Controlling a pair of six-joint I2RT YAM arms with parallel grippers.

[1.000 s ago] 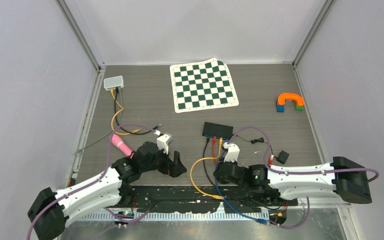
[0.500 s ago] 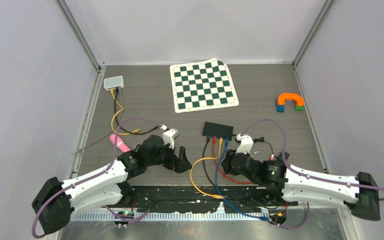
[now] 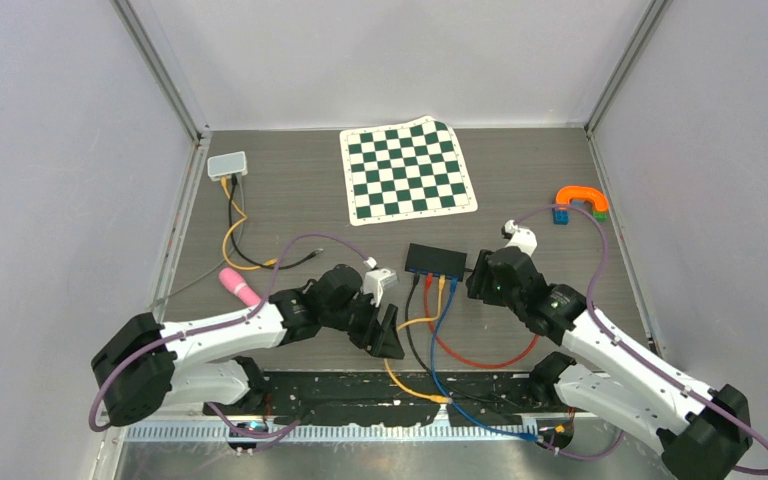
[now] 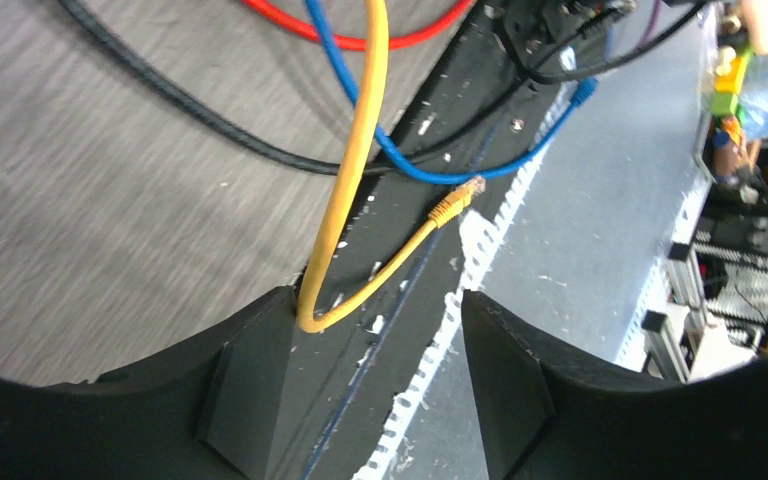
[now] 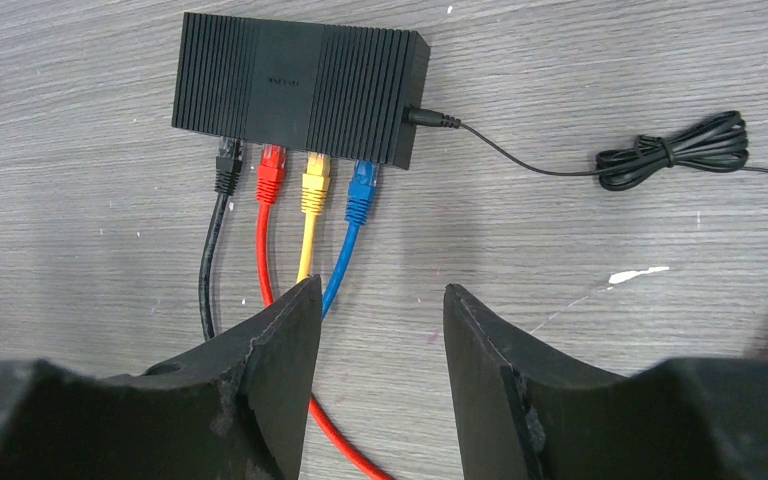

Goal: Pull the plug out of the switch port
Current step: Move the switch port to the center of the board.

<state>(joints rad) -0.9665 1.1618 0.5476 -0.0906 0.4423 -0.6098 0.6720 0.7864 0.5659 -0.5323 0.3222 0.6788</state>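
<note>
Two arms: both angle in toward the switch (image 3: 435, 260) from either side; my guess is one to steady, one to pull
Left gripper (image 4: 375, 300): fingers spread wide, the yellow cable between them; it hangs low over the cable slack near the front edge of the table (image 3: 290, 200), short of the switch, moving and closing on the cable, not parked
Yellow cable (image 4: 357, 140): its bend lies right against the inner side of one left finger, not pinched; its free end lies loose just beyond
Plugs (image 5: 314, 180): four in a row, black, red, yellow, blue; all seated in the ports, none out yet; which one is wanted I cannot tell
Switch: flat on the table, ports facing the arms; a pull straight back toward the bases should free a plug
Right gripper (image 5: 380, 290): released, holding nothing; it sits on the near side of the plugs, apart from them, the red cable running beneath its gap; that reads as lining up for the grab
Power lead (image 5: 520, 160): leaves the switch's right end; nothing pins the box, so it may slide with the pull
</note>
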